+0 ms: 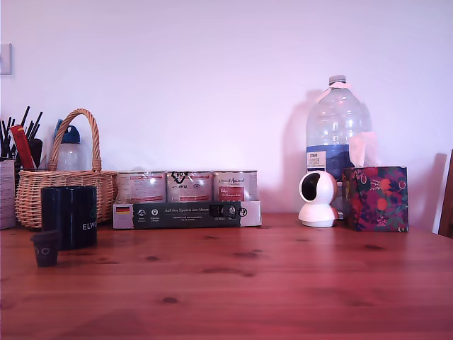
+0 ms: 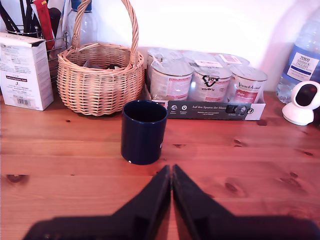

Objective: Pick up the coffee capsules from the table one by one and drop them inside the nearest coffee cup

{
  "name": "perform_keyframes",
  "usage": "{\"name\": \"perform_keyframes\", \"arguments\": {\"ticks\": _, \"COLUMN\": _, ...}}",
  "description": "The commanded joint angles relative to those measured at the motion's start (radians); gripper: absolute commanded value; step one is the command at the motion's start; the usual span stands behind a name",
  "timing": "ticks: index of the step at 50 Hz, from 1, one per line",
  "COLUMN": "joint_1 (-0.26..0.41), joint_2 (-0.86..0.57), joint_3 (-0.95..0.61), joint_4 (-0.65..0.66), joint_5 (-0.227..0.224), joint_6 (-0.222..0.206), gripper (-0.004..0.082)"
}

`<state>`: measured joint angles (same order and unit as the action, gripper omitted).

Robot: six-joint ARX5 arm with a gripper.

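Fingers of the gripper (image 2: pixel 171 172) are pressed together at the tips with nothing held, pointing at the navy mug (image 2: pixel 144 131) just ahead. The capsule (image 1: pixel 46 247) does not show in the wrist view; the exterior view has it on the table (image 1: pixel 283 283) close to that view's left edge, just in front of the mug, perhaps touching it. The step probably calls for spreading the fingers first, then coming down over the pod and gripping its tapered sides without knocking the mug.
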<state>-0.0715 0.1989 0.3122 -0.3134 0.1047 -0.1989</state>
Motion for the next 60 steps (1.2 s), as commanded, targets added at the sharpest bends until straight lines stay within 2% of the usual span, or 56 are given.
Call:
{"name": "perform_keyframes", "arguments": {"ticks": 1, "joint_1": 0.004, "joint_2": -0.013, "joint_3": -0.028, "joint_4": 0.002, "joint_5": -0.004, "joint_6": 0.004, "gripper": -0.0011}}
{"name": "perform_keyframes", "arguments": {"ticks": 10, "joint_1": 0.004, "joint_2": -0.013, "joint_3": -0.028, "joint_4": 0.002, "joint_5": -0.004, "joint_6": 0.003, "gripper": -0.0011}}
{"name": "perform_keyframes", "arguments": {"ticks": 21, "joint_1": 0.004, "joint_2": -0.013, "joint_3": -0.028, "joint_4": 0.008, "joint_5": 0.003, "joint_6": -0.035, "gripper": -0.0008}}
{"name": "perform_keyframes", "arguments": {"ticks": 24, "joint_1": 0.004, "joint_2": -0.010, "joint_3": -0.030, "joint_4": 0.019, "joint_5": 0.003, "joint_6": -0.037, "gripper": 0.0016}}
{"name": "perform_keyframes", "arguments": {"ticks": 27, "joint_1": 0.003, "joint_2": -0.008, "joint_3": -0.032, "joint_4": 0.026, "joint_5": 0.007, "joint_6": -0.038, "gripper": 0.0089}}
{"name": "perform_keyframes", "arguments": {"ticks": 30, "joint_1": 0.003, "joint_2": -0.008, "joint_3": -0.037, "joint_4": 0.037, "joint_5": 0.013, "joint_6": -0.038, "gripper": 0.0210}}
{"name": "perform_keyframes", "arguments": {"ticks": 36, "joint_1": 0.003, "joint_2": -0.008, "joint_3": -0.051, "joint_4": 0.053, "joint_5": 0.021, "joint_6": -0.038, "gripper": 0.0564}}
{"name": "perform_keyframes", "arguments": {"ticks": 39, "joint_1": 0.003, "joint_2": -0.006, "joint_3": -0.061, "joint_4": 0.060, "joint_5": 0.021, "joint_6": -0.037, "gripper": 0.0624}}
{"name": "perform_keyframes", "arguments": {"ticks": 49, "joint_1": 0.003, "joint_2": -0.002, "joint_3": -0.143, "joint_4": 0.158, "joint_5": 0.021, "joint_6": -0.020, "gripper": 0.0624}}
{"name": "perform_keyframes", "arguments": {"ticks": 55, "joint_1": 0.003, "joint_2": -0.003, "joint_3": -0.193, "joint_4": 0.206, "joint_5": 0.021, "joint_6": 0.009, "gripper": 0.0624}}
{"name": "perform_keyframes", "arguments": {"ticks": 60, "joint_1": 0.003, "joint_2": -0.003, "joint_3": -0.229, "joint_4": 0.261, "joint_5": 0.022, "joint_6": 0.009, "gripper": 0.0624}}
